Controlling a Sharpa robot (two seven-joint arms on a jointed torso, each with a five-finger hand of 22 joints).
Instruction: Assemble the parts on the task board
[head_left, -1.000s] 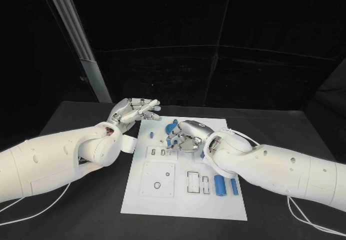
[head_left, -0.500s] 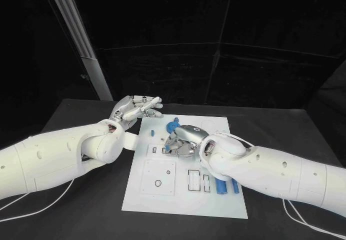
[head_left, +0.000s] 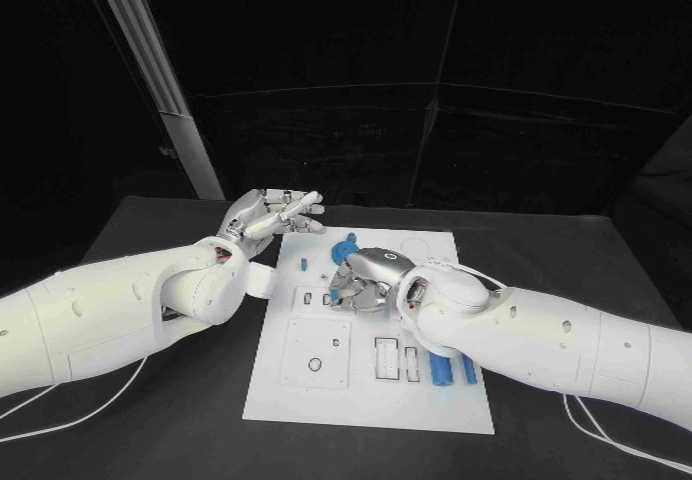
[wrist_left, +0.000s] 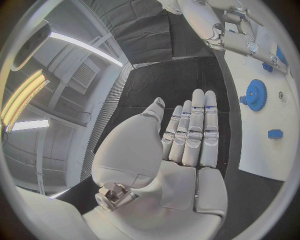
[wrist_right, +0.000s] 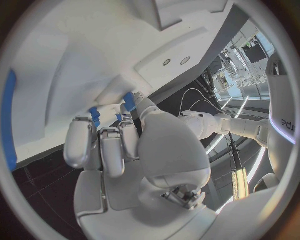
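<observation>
Two hands at the board (head_left: 433, 400): right hand (head_left: 368, 280), fingers curled onto small blue parts (wrist_right: 95, 115) near its centre; whether it grips one, I cannot tell. Left hand (head_left: 267, 215) hovers released at 11 o'clock. Parts look light, rigid, slippery; pinch their sides.

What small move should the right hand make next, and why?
Probably lower the fingers a little. The right hand is curled over small blue parts on the task board, and whether it grips one cannot be told. The left hand hovers open.
</observation>
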